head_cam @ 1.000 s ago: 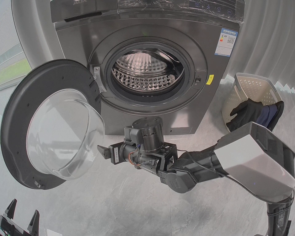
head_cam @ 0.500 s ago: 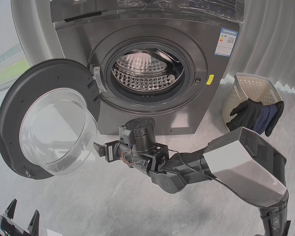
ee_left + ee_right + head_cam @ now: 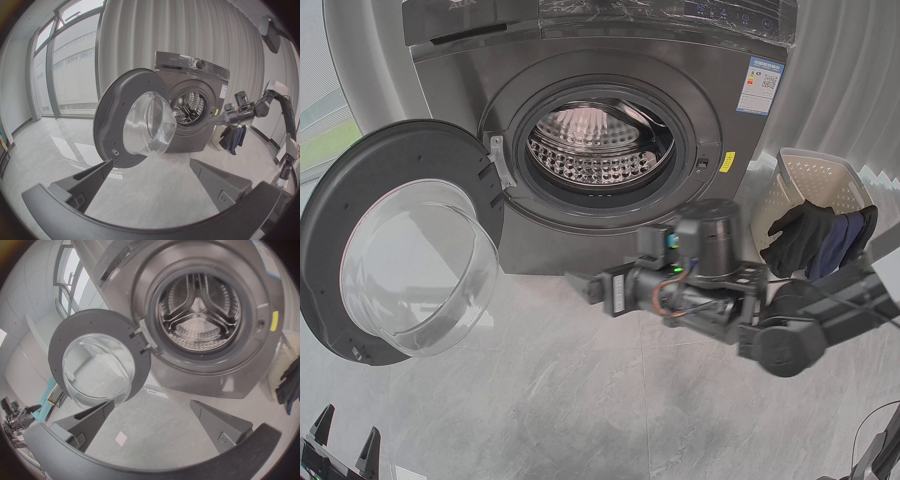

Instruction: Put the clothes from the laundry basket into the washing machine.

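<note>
Head view, nearest first: the left gripper (image 3: 349,425) sits low at the robot's near left, and in the left wrist view (image 3: 150,164) its two dark wedge-shaped fingers (image 3: 93,178) are spread wide, released. Beyond it lies the pale grey marble-patterned tile floor (image 3: 550,387). Above that floor the right gripper (image 3: 578,286) is held out before the lower front of the machine, pointing to the robot's left, away from the basket. The right wrist view (image 3: 151,404) shows it released as well, fingers (image 3: 218,424) well apart. Farther back, on the robot's left, the round dark grey door with a clear domed glass window (image 3: 394,162) stands swung fully open on its hinge. It belongs to the dark grey front-loading washing machine (image 3: 456,81), whose perforated steel drum (image 3: 600,150) shows through the round opening. On the floor just beside the machine's right side, the cream perforated plastic laundry basket (image 3: 819,175) stands tilted. The clothes are in it: a black garment (image 3: 800,234) and a dark blue garment (image 3: 837,240) drape over its front rim, near the right arm's wrist but apart from the fingers. Behind everything hangs a pale grey pleated curtain (image 3: 844,81).
</note>
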You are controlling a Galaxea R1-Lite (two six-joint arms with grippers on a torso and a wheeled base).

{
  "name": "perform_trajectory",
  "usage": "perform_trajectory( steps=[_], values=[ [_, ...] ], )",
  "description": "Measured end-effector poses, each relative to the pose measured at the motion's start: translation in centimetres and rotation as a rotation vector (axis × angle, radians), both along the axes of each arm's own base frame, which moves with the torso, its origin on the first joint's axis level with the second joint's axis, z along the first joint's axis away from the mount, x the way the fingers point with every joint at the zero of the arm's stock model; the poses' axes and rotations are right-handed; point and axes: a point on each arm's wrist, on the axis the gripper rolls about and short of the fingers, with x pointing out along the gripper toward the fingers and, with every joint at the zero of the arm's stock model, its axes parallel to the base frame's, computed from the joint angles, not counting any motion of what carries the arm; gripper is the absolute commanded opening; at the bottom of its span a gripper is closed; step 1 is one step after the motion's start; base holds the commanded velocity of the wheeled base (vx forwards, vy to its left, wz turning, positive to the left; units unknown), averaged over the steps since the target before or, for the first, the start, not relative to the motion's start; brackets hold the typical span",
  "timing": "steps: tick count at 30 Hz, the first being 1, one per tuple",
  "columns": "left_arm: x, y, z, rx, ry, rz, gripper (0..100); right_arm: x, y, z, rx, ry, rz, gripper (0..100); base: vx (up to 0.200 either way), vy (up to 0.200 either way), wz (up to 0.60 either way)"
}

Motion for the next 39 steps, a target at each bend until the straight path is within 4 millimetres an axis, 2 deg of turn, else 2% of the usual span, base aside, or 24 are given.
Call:
perform_trajectory(
  steps=[4,6,10,15,19,24,32,36,39],
  values=[
    [0.0,0.0,0.0,0.001,0.000,-0.001,100,-2.1,-5.1,2.1,-0.007,-0.031,-0.059,100,0.000,0.000,0.00],
    [0.0,0.0,0.0,0.001,0.000,-0.001,100,-3.4,-8.4,3.2,-0.006,-0.055,-0.109,100,0.000,0.000,0.00],
    [0.0,0.0,0.0,0.002,0.000,-0.001,100,-5.8,-13.4,4.3,0.000,-0.095,-0.191,100,0.000,0.000,0.00],
    [0.0,0.0,0.0,0.002,0.000,-0.002,100,-10.5,-20.1,3.7,-0.006,-0.136,-0.324,100,0.000,0.000,0.00],
    [0.0,0.0,0.0,0.001,0.000,-0.001,100,-14.7,-23.7,2.0,-0.008,-0.168,-0.421,100,0.000,0.000,0.00],
    [0.0,0.0,0.0,0.001,0.000,-0.001,100,-19.9,-26.2,-0.6,-0.015,-0.190,-0.507,100,0.000,0.000,0.00],
    [0.0,0.0,0.0,0.000,0.000,-0.001,100,-25.8,-27.4,-5.3,-0.055,-0.144,-0.551,100,0.000,0.000,0.00],
    [0.0,0.0,0.0,0.000,0.000,-0.001,100,-27.9,-27.6,-8.0,-0.091,-0.119,-0.594,100,0.000,0.000,0.00],
    [0.0,0.0,0.0,0.000,0.000,0.000,100,-28.6,-27.6,-9.2,-0.111,-0.142,-0.633,100,0.000,-0.067,0.00]
  ],
)
